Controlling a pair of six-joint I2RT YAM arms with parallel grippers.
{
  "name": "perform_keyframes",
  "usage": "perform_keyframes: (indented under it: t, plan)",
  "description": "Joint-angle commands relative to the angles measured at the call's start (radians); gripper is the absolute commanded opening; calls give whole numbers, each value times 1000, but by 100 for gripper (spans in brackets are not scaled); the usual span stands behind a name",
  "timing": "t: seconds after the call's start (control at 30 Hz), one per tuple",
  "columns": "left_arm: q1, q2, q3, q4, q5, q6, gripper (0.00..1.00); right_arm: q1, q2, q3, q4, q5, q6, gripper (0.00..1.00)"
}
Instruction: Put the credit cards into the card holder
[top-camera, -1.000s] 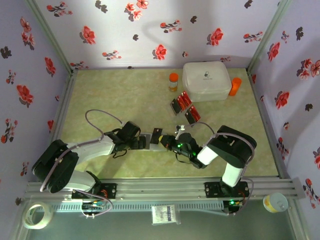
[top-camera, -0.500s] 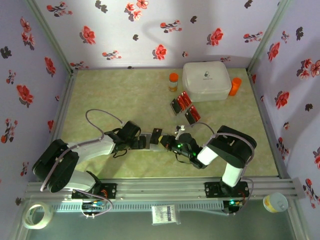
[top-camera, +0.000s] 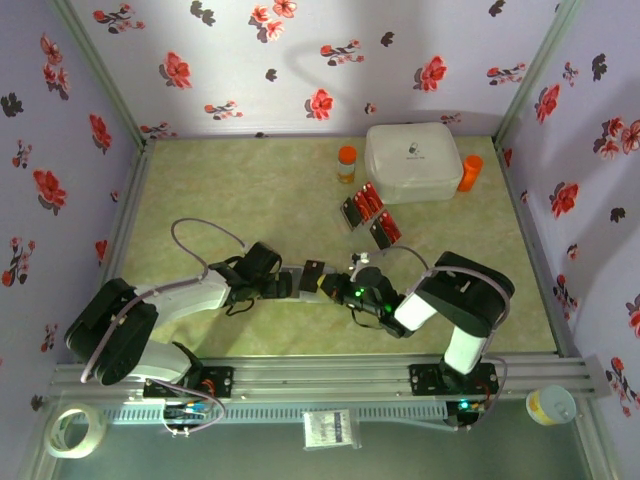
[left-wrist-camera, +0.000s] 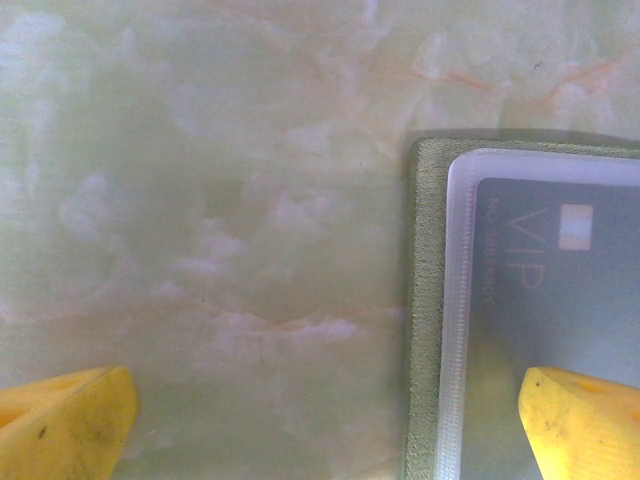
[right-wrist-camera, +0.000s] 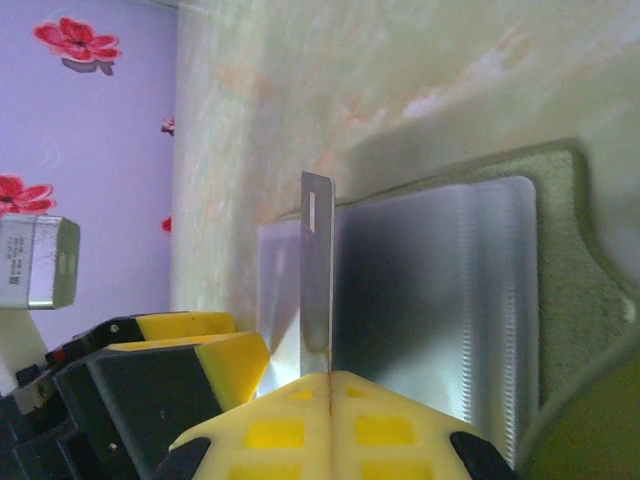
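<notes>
The card holder (left-wrist-camera: 422, 300) lies open and flat on the marbled green table (left-wrist-camera: 200, 200), low in the middle of the top view between the two wrists. In the left wrist view its olive edge and a pale plastic sleeve (left-wrist-camera: 462, 300) fill the 3 o'clock side, and a dark sleeved card (left-wrist-camera: 560, 270) marked VIP sits inside that sleeve. The left gripper (left-wrist-camera: 325, 420) stands wide open, one yellow fingertip over bare table at 7 o'clock and the other over the sleeve at 5 o'clock; whether that one presses down I cannot tell. In the right wrist view the right gripper (right-wrist-camera: 328, 385) is pinched tight on a held card (right-wrist-camera: 317, 270), seen edge-on and upright, its free end toward 12 o'clock above the holder's sleeve; whether the card touches the sleeve cannot be told. The left gripper's yellow and black fingers show there at 8 o'clock. In the top view the loose cards (top-camera: 370, 215), red and black, lie in a small cluster at 1 o'clock from the holder, well apart from it. A white box (top-camera: 412, 160) sits at 1 o'clock from that cluster, near it, flanked by two orange-capped bottles (top-camera: 346, 163), one at its 9 o'clock side and one at its 3 o'clock side.
</notes>
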Motion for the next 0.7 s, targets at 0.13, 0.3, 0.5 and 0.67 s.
perform_keyframes:
  t: [0.13, 0.3, 0.5, 0.67]
  plan:
    - [-2, 27, -18, -75, -16, -19, 100, 15, -52, 28, -200, -6, 7, 0]
    - [-3, 27, -20, -73, -16, -20, 100, 18, -67, 47, -266, -21, 4, 0]
    - [-3, 28, -20, -72, -16, -20, 100, 21, -69, 61, -306, -44, 6, 0]
    - [-3, 25, -23, -74, -16, -22, 100, 23, -81, 69, -345, -56, 7, 0]
